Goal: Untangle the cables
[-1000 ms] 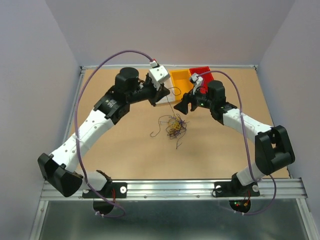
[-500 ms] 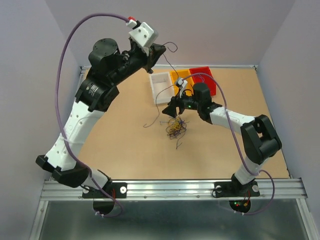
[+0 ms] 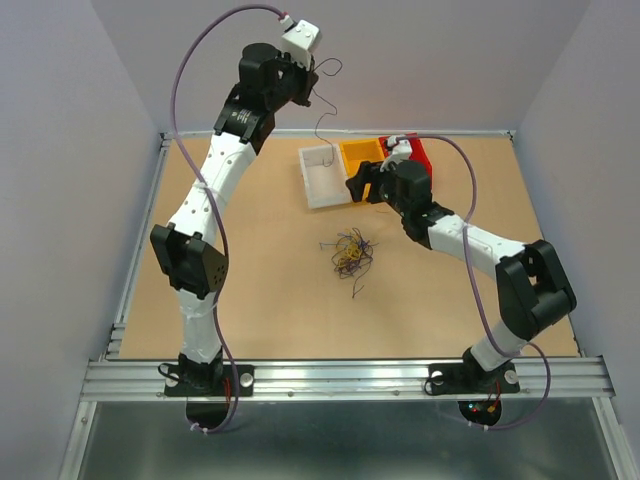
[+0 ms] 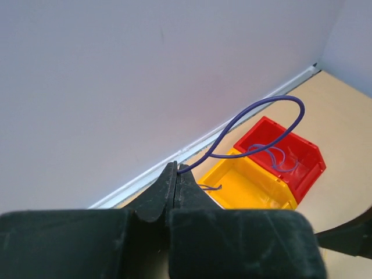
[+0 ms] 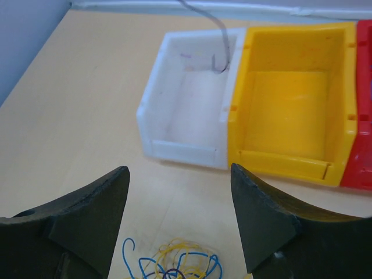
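The left end effector (image 4: 176,171) is high above the far middle part of the surface (image 3: 250,290), close to the back wall. Its fingers are pressed together on one thin purple wire (image 4: 195,166). From the pinch, the wire curls out in a loop and then hangs down. In the right wrist view its hooked lower end dangles at the far right corner of the white bin (image 5: 186,110). Whether it touches the bin cannot be told.

The right end effector (image 5: 177,221) hovers low, just near of the row of bins. Its fingers are spread wide and hold nothing.

The clump of cables (image 3: 348,252), with yellow, blue and dark strands wound together, lies on the surface near its middle. It is on the near side of the bins and just below the right end effector's spread fingers. One loose dark strand trails from the clump toward the near edge.

Three bins stand side by side at the far side, touching: the white bin on the left, a yellow bin (image 5: 290,99) in the middle and a red bin (image 4: 293,154) on the right. A few thin bluish-purple strands lie inside the red bin.
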